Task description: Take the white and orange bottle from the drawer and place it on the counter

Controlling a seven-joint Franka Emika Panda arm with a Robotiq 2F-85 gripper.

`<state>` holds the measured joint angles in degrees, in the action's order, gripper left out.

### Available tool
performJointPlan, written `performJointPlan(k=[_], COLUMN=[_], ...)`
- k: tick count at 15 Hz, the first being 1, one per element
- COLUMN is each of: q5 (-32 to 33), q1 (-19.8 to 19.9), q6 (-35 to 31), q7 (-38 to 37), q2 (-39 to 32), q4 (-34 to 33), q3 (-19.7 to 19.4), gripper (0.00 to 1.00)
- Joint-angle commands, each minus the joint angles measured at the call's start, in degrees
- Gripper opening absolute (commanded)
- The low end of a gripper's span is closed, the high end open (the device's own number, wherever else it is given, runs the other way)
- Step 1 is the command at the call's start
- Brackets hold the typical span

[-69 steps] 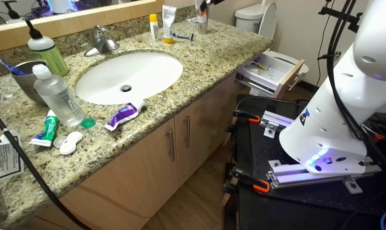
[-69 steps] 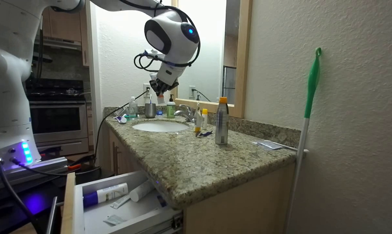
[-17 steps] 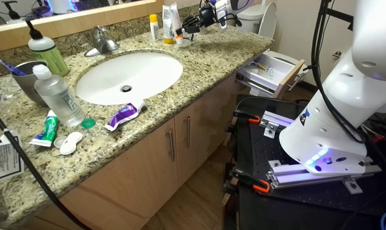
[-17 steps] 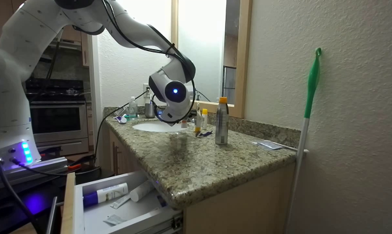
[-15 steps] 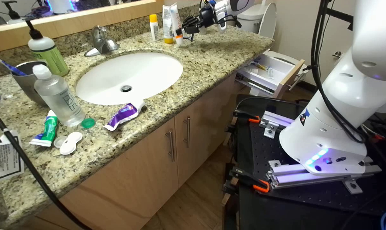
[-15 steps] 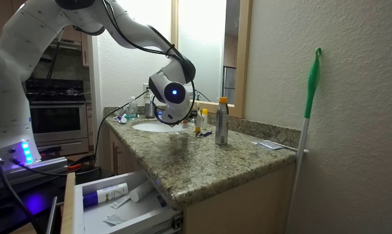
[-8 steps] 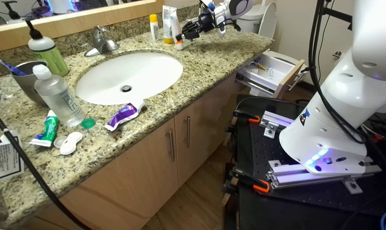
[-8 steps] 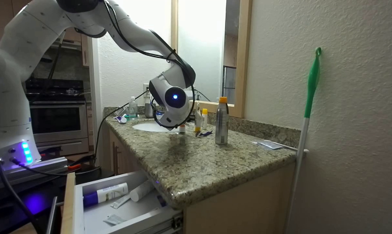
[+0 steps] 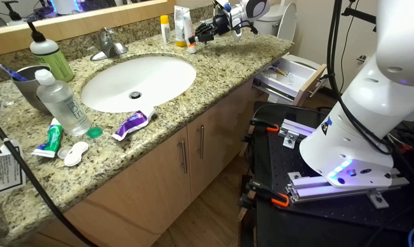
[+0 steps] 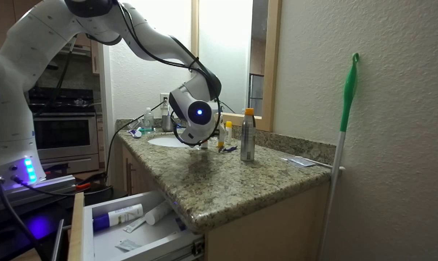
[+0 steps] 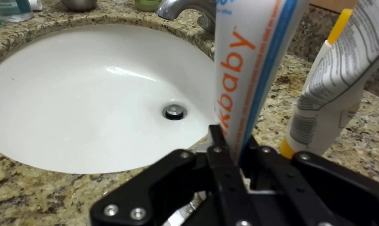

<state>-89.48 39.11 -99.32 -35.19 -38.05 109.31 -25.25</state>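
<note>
The white and orange bottle [image 11: 239, 62] looks like a white tube with orange lettering and a blue stripe in the wrist view. My gripper [image 11: 235, 135] is shut on it, one finger on each side. In an exterior view the bottle [image 9: 188, 25] stands nearly upright, its orange band and white lower end [image 9: 192, 49] at the counter [image 9: 234, 58]; I cannot tell whether it touches. In an exterior view only its lower end [image 10: 204, 144] shows below the wrist, which hides my gripper. The drawer [image 10: 79, 224] is open, with tubes and packets inside.
A white tube with a yellow cap [image 9: 180, 43] and a yellow-capped bottle [image 9: 165, 31] stand close behind the held bottle. A razor [image 10: 229, 149] lies near a grey spray can [image 10: 248, 137]. The sink [image 9: 138, 82] and faucet [image 9: 110, 44] are beside the gripper.
Since 4.6 seconds ago my gripper has come down with the bottle to the counter near the yellow-capped tube. Over the last second it lowered slightly more; the bottle stays held.
</note>
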Motion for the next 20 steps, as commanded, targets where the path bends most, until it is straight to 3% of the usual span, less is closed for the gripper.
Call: performJointPlan(k=[1,2,5,6,7,10,15,17,20], q5=[0.41,0.41,1.17,1.15,1.43,1.54,3.65,8.29,21.94], q1=[0.78,0.81,1.01,0.93,0.75,0.70,0.98,0.94,1.33], q6=[-0.34,-0.33,0.42,0.10,-0.34,-1.11,-2.83,-2.98,0.55], q7=[-0.01,-0.02,-0.66,-0.66,-1.07,-0.65,-1.38,-2.50,-6.66], q2=[0.24,0.24,-0.23,-0.29,-0.36,-0.35,-0.11,0.66,2.89], q4=[0.02,0.01,-0.41,-0.45,-0.52,-0.79,-1.67,-2.59,-5.30], q3=[0.80,0.83,0.85,0.77,0.60,0.30,-0.81,-2.36,-5.96], gripper=[0.16,0.04,0.04,0.14,0.40,0.46,0.83,0.97,1.00])
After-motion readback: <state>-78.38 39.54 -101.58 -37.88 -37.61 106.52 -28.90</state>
